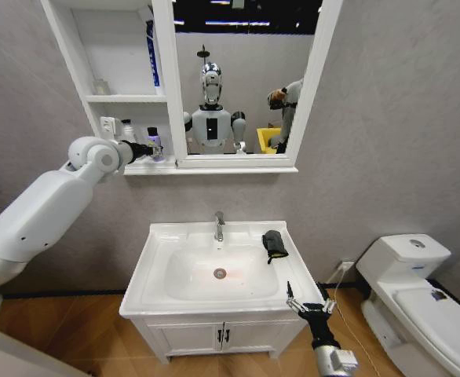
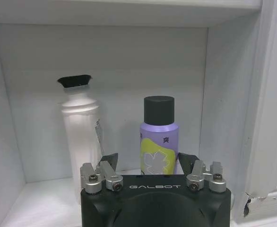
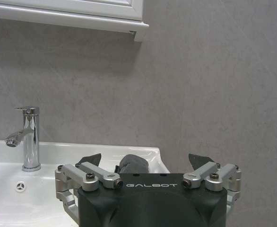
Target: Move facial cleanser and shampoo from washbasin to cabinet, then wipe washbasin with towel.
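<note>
Grey wall runs behind everything, with the cabinet (image 1: 124, 94) hung high on the left and joined to a white-framed mirror (image 1: 242, 78). My left arm reaches up to the cabinet's lowest cubbyhole, and my left gripper (image 1: 147, 149) sits at its open front. From my left wrist I see my left gripper (image 2: 148, 163) with its jaws spread wide, holding nothing. A white bottle with a black cap (image 2: 81, 142) stands on the shelf toward the left of the cubbyhole. Just right of it stands a purple bottle with a dark cap (image 2: 159, 139), between my open fingers but not gripped. I cannot tell which of the two is the cleanser and which the shampoo.

Below, the washbasin (image 1: 163, 243) sits on a low white vanity with black handles (image 1: 222, 336), its chrome tap (image 1: 219, 226) at the far rim. The towel (image 1: 274, 244) lies bundled on the flat rim at the right side of the bowl. My right gripper (image 1: 302, 302) hangs low by the near right corner of the washbasin. From my right wrist, my right gripper (image 3: 145, 163) is wide open and empty, pointing toward the towel (image 3: 134, 164) beyond it. A white toilet (image 1: 418, 298) stands at the far right.
</note>
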You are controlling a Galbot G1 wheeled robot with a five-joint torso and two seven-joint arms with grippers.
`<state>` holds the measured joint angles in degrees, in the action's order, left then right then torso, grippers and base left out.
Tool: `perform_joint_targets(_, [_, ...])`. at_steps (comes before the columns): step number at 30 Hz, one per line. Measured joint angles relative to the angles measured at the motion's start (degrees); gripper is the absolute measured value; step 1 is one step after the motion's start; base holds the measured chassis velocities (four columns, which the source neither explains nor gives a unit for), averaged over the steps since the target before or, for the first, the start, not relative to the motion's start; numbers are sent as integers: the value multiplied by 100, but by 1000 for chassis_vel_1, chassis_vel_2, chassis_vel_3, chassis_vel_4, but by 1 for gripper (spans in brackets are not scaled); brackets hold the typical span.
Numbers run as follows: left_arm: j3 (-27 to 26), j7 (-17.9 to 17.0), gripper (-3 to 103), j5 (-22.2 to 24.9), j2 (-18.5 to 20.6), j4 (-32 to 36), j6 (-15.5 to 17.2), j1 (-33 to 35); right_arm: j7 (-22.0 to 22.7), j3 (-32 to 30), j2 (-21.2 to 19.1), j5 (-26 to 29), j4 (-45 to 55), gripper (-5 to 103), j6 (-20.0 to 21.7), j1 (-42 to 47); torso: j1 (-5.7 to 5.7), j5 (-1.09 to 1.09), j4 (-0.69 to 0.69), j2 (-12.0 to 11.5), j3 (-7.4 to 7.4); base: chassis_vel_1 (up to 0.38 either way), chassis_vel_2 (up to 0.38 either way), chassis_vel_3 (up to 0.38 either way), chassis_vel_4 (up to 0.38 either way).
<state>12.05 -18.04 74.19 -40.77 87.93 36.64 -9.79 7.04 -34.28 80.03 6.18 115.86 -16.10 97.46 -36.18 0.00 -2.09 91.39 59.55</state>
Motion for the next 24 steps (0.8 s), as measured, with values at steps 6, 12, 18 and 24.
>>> perform_joint_targets(6, [-1011, 208, 92, -57, 529, 968, -280, 1187, 2, 3, 20, -7, -9, 100, -1, 4, 1, 0, -3, 1, -1, 0, 0, 0, 0])
perform_joint_targets(12, [-2383, 314, 100, -1115, 1193, 2610, -1380, 3718, 11, 23, 26, -17, 7, 100, 116, -96, 3, -2, 1, 1, -1, 0, 0, 0, 0])
perform_joint_targets(18, [-4239, 435, 100, -2100, 608, 3437, -1939, 6474, 44, -52, 7, 64, 1, 100, 224, -233, 1, -5, 1, 1, -1, 0, 0, 0, 0])
perform_joint_targets(24, [-6057, 1479, 100, -4131, -1448, 4011, -2610, 9867, 105, -203, -47, 227, -167, 100, 358, -455, 3, -1, -6, 1, -2, 0, 0, 0, 0])
